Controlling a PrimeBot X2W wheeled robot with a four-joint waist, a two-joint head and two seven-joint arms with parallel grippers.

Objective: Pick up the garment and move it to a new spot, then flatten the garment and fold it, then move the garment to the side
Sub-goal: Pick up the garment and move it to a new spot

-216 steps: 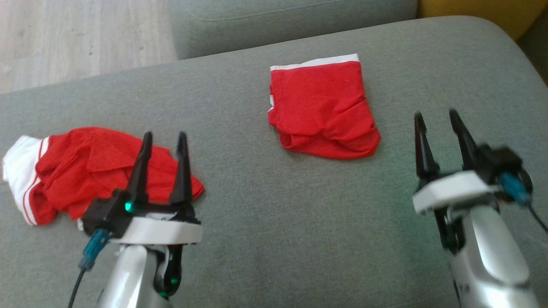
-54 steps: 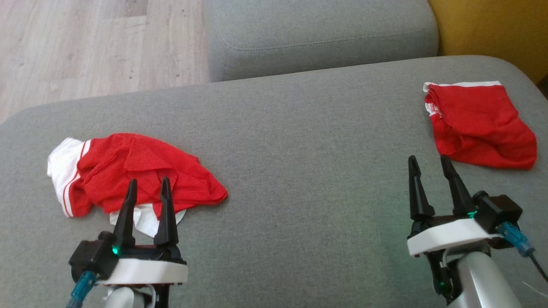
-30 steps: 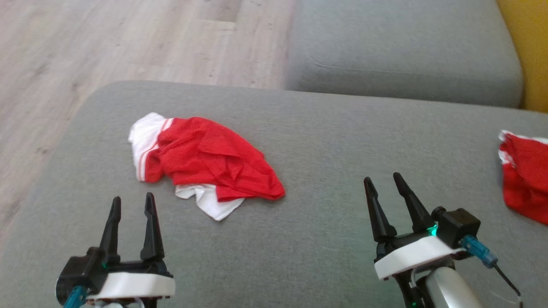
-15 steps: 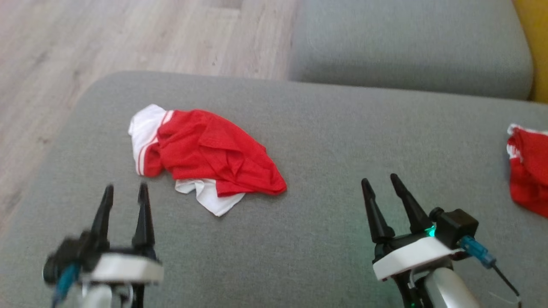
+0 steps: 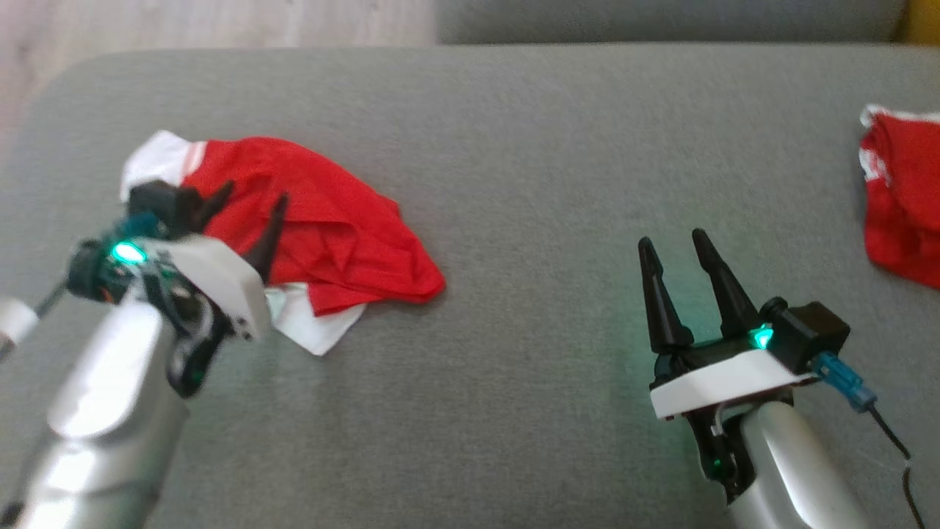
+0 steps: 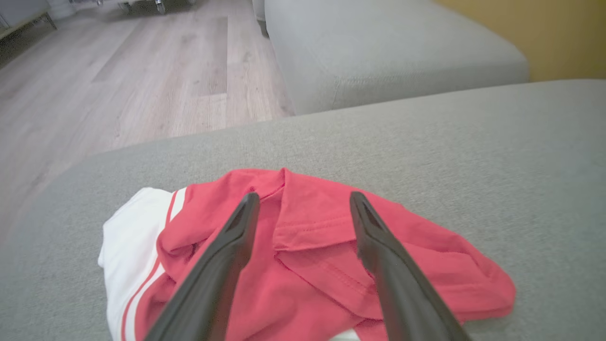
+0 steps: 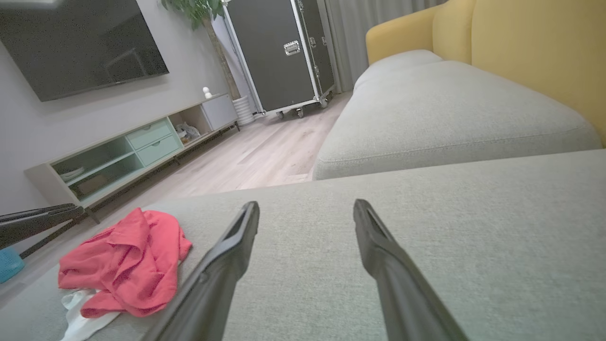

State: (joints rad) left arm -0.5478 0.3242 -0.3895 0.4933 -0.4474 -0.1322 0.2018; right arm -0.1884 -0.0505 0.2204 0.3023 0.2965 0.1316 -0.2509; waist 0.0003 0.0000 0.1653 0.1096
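Left pincer (image 5: 255, 191), spread, is hovering over crumpled red-and-white fabric garment (image 5: 345, 235); right pincer (image 5: 671, 236) spread too. Likely risking grabbing bunched layers.

The left gripper (image 5: 253, 192) was blurred in the head view. It covered the near left part of the crumpled garment (image 5: 345, 235), and it could not be told whether it touched the cloth. In the left wrist view the bottom edge cut off the near side of this garment. The second red garment (image 5: 899, 198), near the right edge of the cushion (image 5: 514, 147), was cut by the right edge of the picture.
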